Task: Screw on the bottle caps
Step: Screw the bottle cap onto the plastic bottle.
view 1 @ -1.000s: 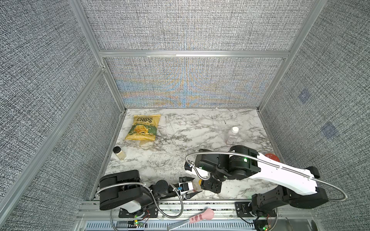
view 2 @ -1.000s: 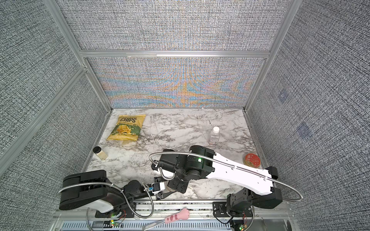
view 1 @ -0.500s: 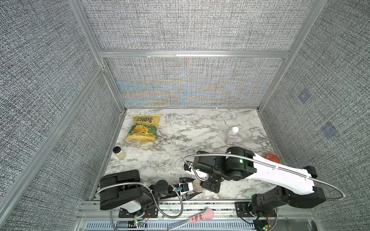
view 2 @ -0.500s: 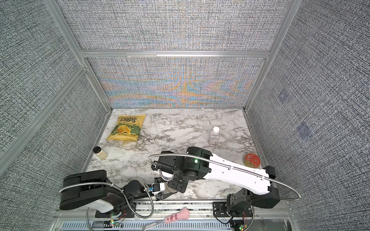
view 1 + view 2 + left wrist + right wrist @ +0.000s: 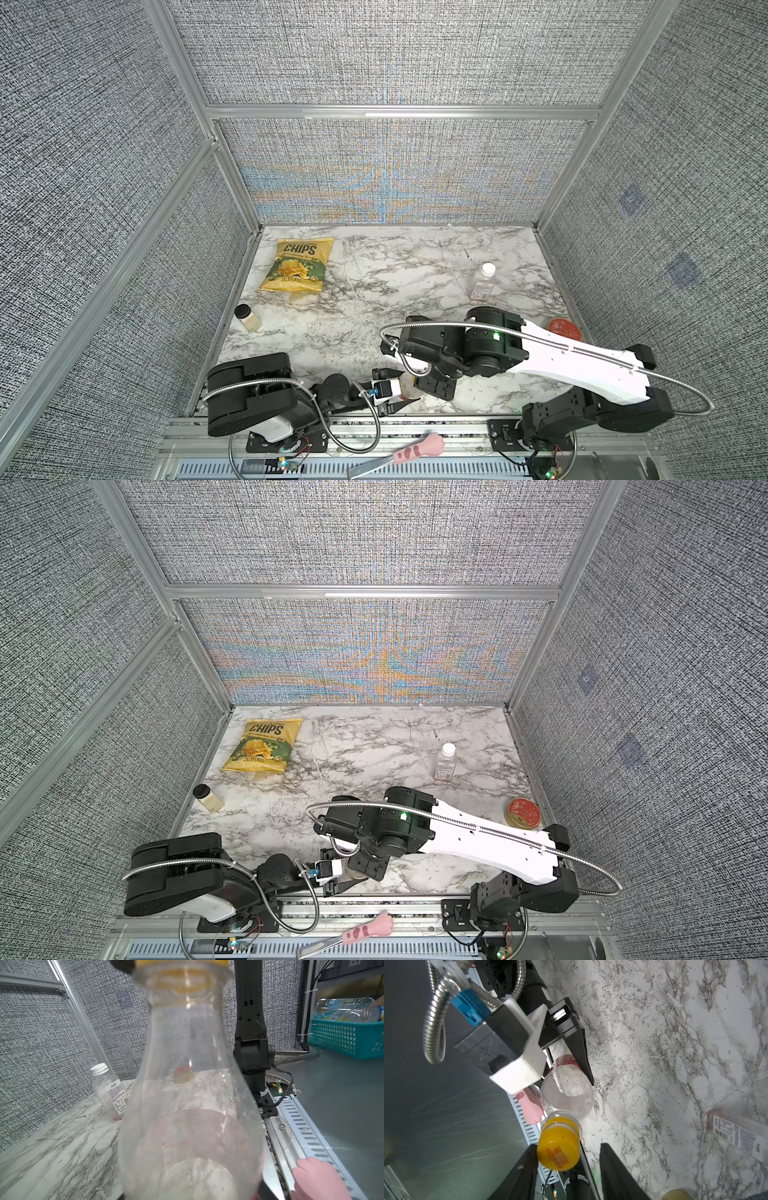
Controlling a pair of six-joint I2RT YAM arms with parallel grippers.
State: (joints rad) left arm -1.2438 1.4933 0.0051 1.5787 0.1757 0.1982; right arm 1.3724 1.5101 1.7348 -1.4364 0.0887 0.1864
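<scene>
Orange cap [image 5: 558, 1150] on tall bottle [image 5: 566, 1093], maybe loose; white cap [image 5: 488, 268] on upright pink bottle [image 5: 481, 289]

Surface [image 5: 395, 270], white marble with grey veins. On it: chips bag [image 5: 300, 266], black-lidded jar [image 5: 247, 319], pink bottle [image 5: 482, 284] standing capped, red tin [image 5: 564, 329]

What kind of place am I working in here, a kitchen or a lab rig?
Most likely a lab test cell, not a kitchen: a marble-look tabletop boxed in by grey fabric panels on aluminium framing, and, in the left wrist view, a blue basket of plastic bottles beside the rig.
</scene>
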